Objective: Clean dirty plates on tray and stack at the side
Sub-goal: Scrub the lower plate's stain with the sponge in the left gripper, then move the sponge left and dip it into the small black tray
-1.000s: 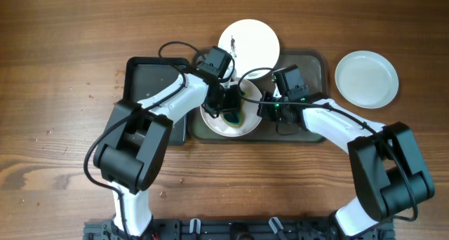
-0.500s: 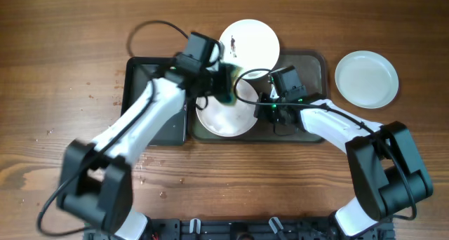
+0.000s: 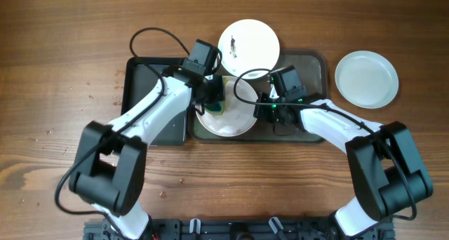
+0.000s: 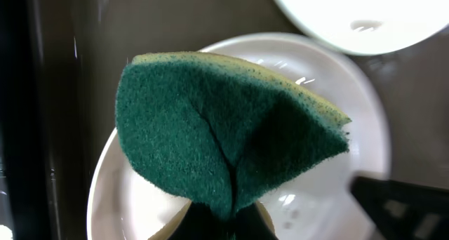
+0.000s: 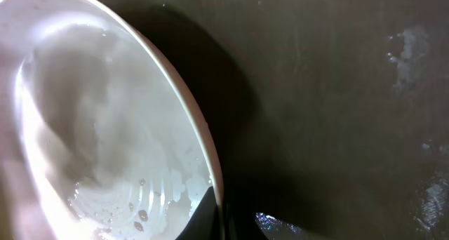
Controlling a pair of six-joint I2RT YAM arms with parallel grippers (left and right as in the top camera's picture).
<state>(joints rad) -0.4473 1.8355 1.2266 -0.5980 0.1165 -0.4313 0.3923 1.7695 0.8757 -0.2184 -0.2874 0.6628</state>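
Observation:
A white plate (image 3: 235, 117) lies on the dark-grey tray (image 3: 309, 66), wet, with droplets (image 5: 91, 128). My right gripper (image 3: 263, 108) is shut on that plate's right rim (image 5: 219, 215). Folded and pinched in my shut left gripper (image 3: 214, 103), a green sponge (image 4: 224, 135) hangs over the plate's upper left part (image 4: 330, 191). A second plate (image 3: 249, 43), with a dark smudge near its centre, rests at the tray's back edge. A third plate (image 3: 366, 79) sits on the table to the right of the tray.
A smaller black tray (image 3: 149, 92) lies left of the big one, under my left arm. Cables loop above both wrists. The tray's right half (image 5: 337, 92) is bare and damp. Wooden table all round.
My left gripper lifted the sponge from the plate's middle toward the back left, then came back down over the plate's upper left. The right gripper kept its hold and barely moved.

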